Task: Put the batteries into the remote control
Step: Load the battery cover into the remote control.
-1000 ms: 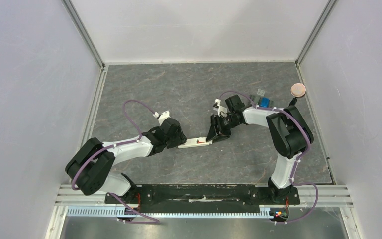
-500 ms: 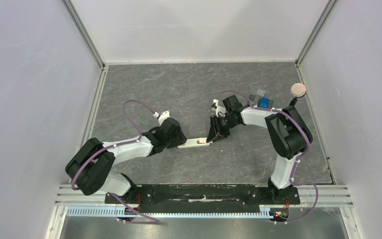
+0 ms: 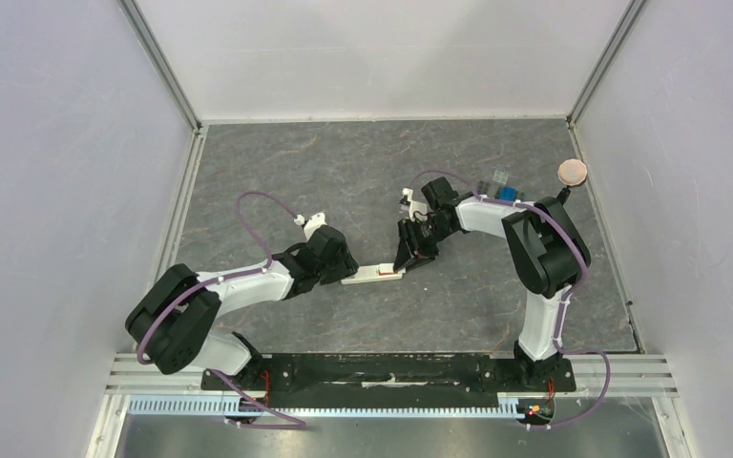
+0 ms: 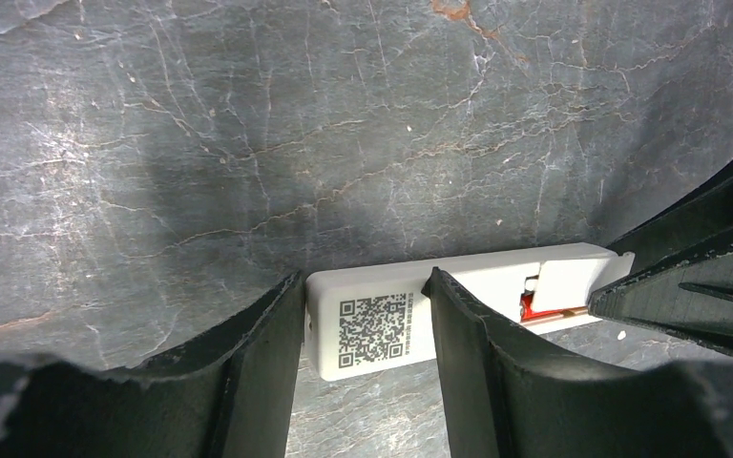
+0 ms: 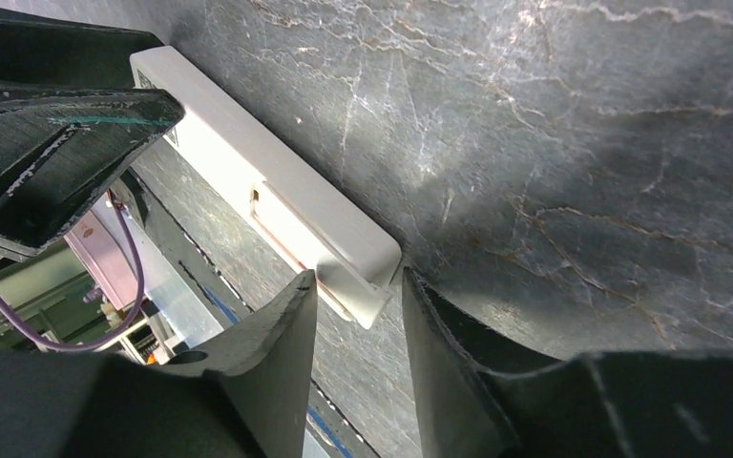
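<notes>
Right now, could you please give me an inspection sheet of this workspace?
Surface: grey marbled tabletop.
Job's things: white remote control lying sticker side up; red battery showing in its compartment; second battery not seen.
Clutter: blue and grey blocks and a round tan disc, far right.
Grippers: left pincer open over the remote's sticker end; right pincer part open over the opposite end.
Cables: purple cables looped along both arms.
Surroundings: pale walls, metal frame.

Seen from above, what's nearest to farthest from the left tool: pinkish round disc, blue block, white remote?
1. Remote control, right at the left tool, mid-table.
2. Blue block, far right side.
3. Pinkish round disc, by the far right corner.
</notes>
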### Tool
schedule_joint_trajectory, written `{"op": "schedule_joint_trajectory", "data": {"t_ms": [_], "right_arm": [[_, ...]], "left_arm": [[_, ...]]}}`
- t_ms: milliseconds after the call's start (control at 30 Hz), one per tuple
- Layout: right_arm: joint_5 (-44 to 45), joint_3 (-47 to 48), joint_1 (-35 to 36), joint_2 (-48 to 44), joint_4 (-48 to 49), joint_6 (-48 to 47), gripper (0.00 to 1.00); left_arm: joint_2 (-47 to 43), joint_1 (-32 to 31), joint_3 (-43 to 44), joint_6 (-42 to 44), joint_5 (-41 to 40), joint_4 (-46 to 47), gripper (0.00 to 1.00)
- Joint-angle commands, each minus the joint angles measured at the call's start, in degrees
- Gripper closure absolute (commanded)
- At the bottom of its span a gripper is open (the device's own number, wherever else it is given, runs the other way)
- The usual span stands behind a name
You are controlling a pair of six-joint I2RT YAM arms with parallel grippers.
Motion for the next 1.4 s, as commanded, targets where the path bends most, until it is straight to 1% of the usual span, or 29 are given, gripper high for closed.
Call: {"op": "schedule_joint_trajectory", "data": {"t_ms": [0, 67, 133, 267, 400, 467, 600, 933, 1033, 1167, 1367], "right_arm": [[6.05, -0.52, -0.16, 0.95, -0.04, -2.46, 0.54], [5.42, -1.19, -0.18, -0.41, 1.65, -1.24, 0.50], [4.84, -1.37, -0.23, -1.18, 2.64, 0.16, 0.50], [3.82, -1.99, -0.28, -1.51, 4.42, 2.39, 0.51], [5.58, -3.46, -0.27, -1.43, 5.62, 4.11, 0.53], [6.49, -4.50, -0.36, -1.59, 6.62, 5.12, 0.57], [7.32, -5.81, -0.61, -2.12, 6.89, 5.71, 0.68], [6.39, -6.24, -1.91, -1.54, 3.08, 1.85, 0.89], [4.72, -5.25, -2.03, -0.46, 0.50, -0.89, 0.91], [3.35, -4.86, -2.59, 0.54, -1.99, -3.53, 0.96], [1.83, -4.24, -3.43, 1.61, -3.30, -4.10, 0.98]], "left_arm": [[1.62, 0.11, -0.21, 2.87, -1.23, -1.32, 0.43], [1.64, 0.11, -0.30, 2.87, -1.22, -1.34, 0.43], [1.64, 0.09, -0.27, 2.86, -1.31, -1.34, 0.43], [1.70, 0.17, -0.30, 2.87, -1.37, -1.42, 0.43], [1.60, 0.08, -0.44, 2.87, -1.57, -1.52, 0.43], [1.64, 0.10, -0.47, 2.78, -1.60, -1.52, 0.43], [1.53, 0.12, -0.61, 2.70, -1.66, -1.52, 0.44], [1.34, 0.12, -0.99, 2.69, -1.93, -1.52, 0.44], [1.54, 0.12, -0.96, 2.69, -2.03, -1.51, 0.44], [1.79, 0.14, -0.84, 2.78, -2.14, -1.52, 0.44], [1.72, 0.10, -0.88, 3.03, -2.71, -1.32, 0.44]]}}
